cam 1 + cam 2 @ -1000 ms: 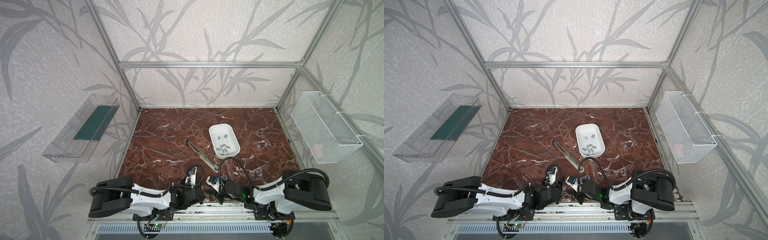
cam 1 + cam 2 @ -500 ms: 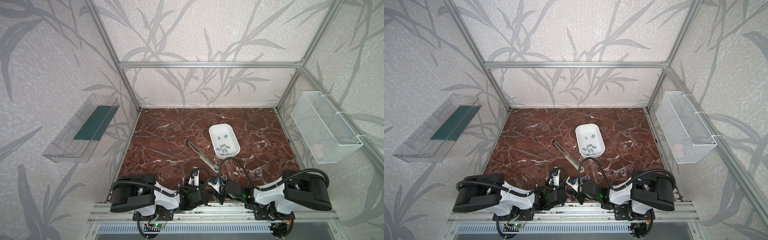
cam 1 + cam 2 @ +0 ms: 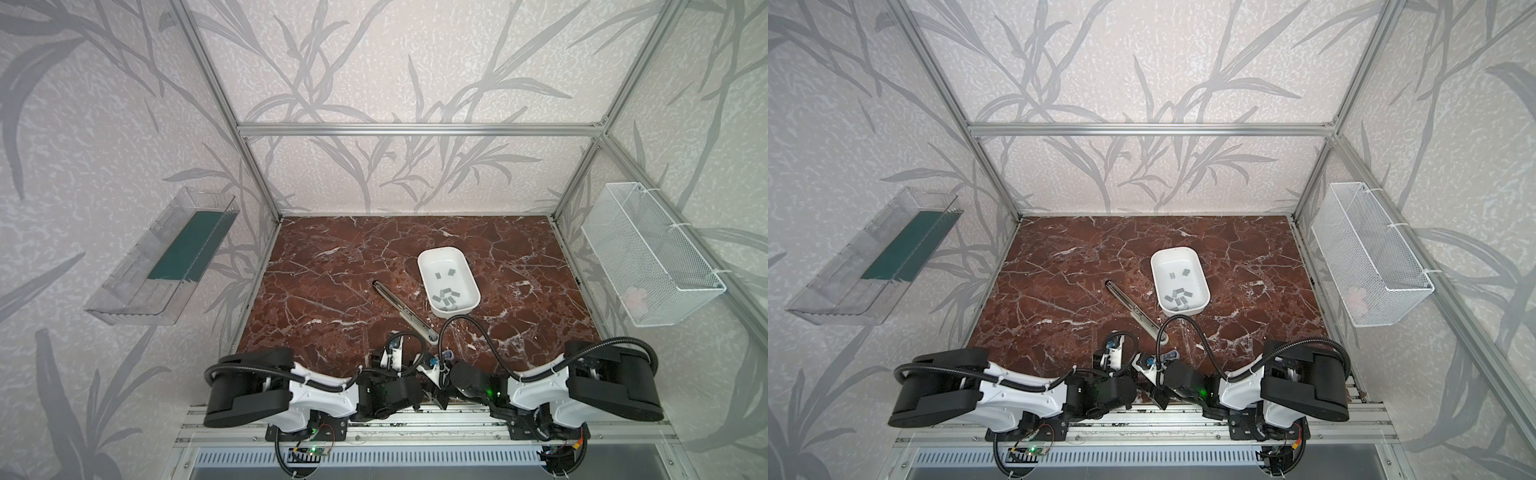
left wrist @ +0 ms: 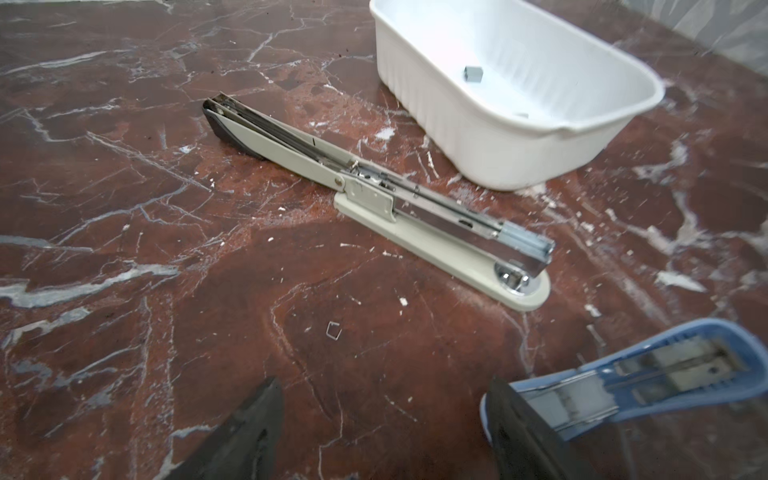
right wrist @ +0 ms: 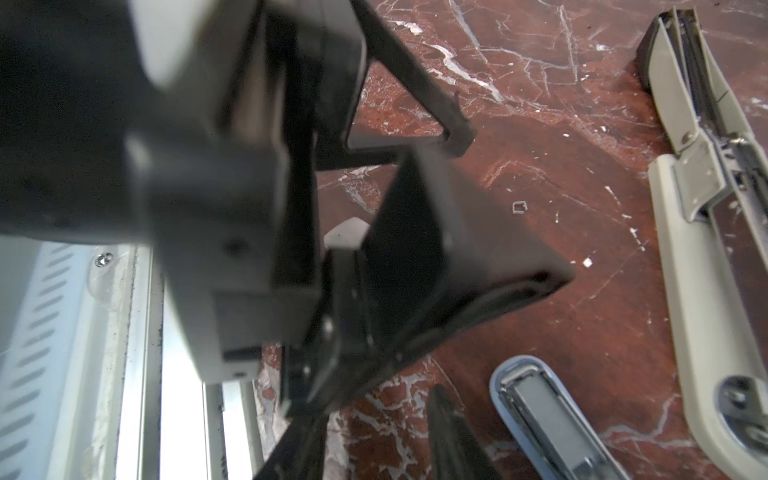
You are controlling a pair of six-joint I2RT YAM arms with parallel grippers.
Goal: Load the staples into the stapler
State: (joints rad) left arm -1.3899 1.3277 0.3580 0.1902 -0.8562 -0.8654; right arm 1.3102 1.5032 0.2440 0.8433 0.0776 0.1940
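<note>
Left tool [image 4: 382, 399]: fingers spread wide with nothing between them; it hangs low over the near edge of the table [image 3: 332, 266], and bare marble shows in the gap.
Right tool [image 5: 370, 432]: close beside the left tool and angled toward it. Its fingers stand partly apart with table showing between them. I cannot tell whether it grips anything.
Blue stapler [image 4: 631, 378]: small and lying open, its metal inside showing. It sits just outside the left tool's gap, by the finger nearer the right tool, which hides its near end. It also lies alongside a right tool finger; contact unclear.
Beige stapler [image 4: 374, 195]: long and laid open flat on the table, metal channel facing up. It lies ahead of both tools, clear of them, between them and the white tray [image 4: 457, 124].
Staples [image 3: 446, 298]: about a dozen small grey strips inside the white tray, beyond the beige stapler and well apart from both tools. Most are bunched at the tray end nearer the tools.
Loose staple [image 4: 333, 330]: a single bent wire on the table, just ahead of the left tool's gap and short of the beige stapler.
Table: red-brown marble with white veins; pale flecks lie around the beige stapler.
Clear bin [image 3: 166, 257], wire basket [image 3: 648, 257]: hung on the side walls, well apart from both tools.
</note>
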